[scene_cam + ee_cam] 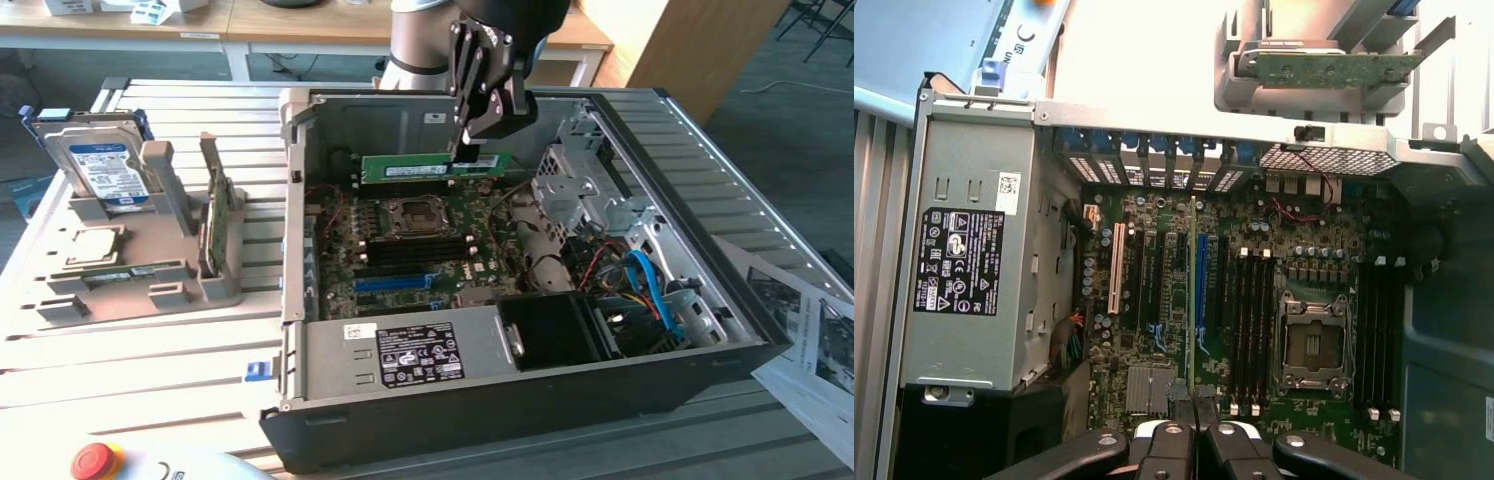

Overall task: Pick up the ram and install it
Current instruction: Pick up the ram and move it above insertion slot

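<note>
The ram, a long thin green stick with a whitish label strip, hangs level inside the open computer case, above the motherboard. My gripper comes down from above and is shut on the ram's top edge near its end on the exterior view's right. Below it lie the CPU socket and the black memory slots. In the wrist view the fingertips are pressed together over the board, near the blue slot and the black slots.
A grey power supply fills the case's near corner. Drive cages and cables sit at the exterior view's right. A grey fixture outside the case holds a hard drive and an upright green card. A red button and papers lie nearby.
</note>
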### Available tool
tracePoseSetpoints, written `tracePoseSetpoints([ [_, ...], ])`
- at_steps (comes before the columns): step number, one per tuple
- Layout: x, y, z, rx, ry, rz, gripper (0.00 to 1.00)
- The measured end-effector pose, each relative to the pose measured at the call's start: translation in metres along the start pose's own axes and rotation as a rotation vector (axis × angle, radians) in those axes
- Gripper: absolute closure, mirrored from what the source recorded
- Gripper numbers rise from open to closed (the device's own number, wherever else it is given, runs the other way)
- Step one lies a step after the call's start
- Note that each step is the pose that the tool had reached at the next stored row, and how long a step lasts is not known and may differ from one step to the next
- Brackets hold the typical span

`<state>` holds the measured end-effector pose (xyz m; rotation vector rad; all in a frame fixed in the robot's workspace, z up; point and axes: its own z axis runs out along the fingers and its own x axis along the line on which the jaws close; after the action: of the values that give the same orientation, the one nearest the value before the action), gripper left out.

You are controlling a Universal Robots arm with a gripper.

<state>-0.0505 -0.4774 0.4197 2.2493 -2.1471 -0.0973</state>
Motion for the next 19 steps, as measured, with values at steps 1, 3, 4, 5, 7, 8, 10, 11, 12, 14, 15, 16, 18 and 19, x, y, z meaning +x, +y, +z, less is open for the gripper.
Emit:
tracePoseSetpoints([
  [1,0.0,0.0,0.0002,0.0001,-0.0001,0.0,0.88],
  [3,0.0,-0.0002,0.0006,0.0003,0.0,0.0,0.88],
  [4,-0.001,-0.0002,0.0007,0.0002,0.0001,0.0,0.88],
  [5,-0.001,-0.0002,0.001,0.0003,0.0,0.0,0.88],
  [7,-0.003,-0.0003,0.0014,0.0003,0.0,0.0,0.88],
  [8,-0.004,-0.0004,0.0016,0.0003,0.0,0.0,0.88],
  [10,-0.006,-0.0007,0.002,0.0003,0.0,0.0,0.88],
  [11,-0.007,-0.0009,0.0021,0.0003,0.0,0.0,0.88],
  [12,-0.008,-0.0011,0.0023,0.0003,0.0,0.0,0.88],
  [14,-0.01,-0.0015,0.0026,0.0003,0.0001,0.0,0.88],
  [15,-0.011,-0.0017,0.0028,0.0003,0.0001,0.0,0.88],
  [16,-0.012,-0.0019,0.003,0.0003,0.0,0.0,0.88],
  [18,-0.015,-0.0024,0.0033,0.0003,0.0,0.0,0.88],
  [19,-0.016,-0.0026,0.0034,0.0003,0.0,0.0,0.88],
])
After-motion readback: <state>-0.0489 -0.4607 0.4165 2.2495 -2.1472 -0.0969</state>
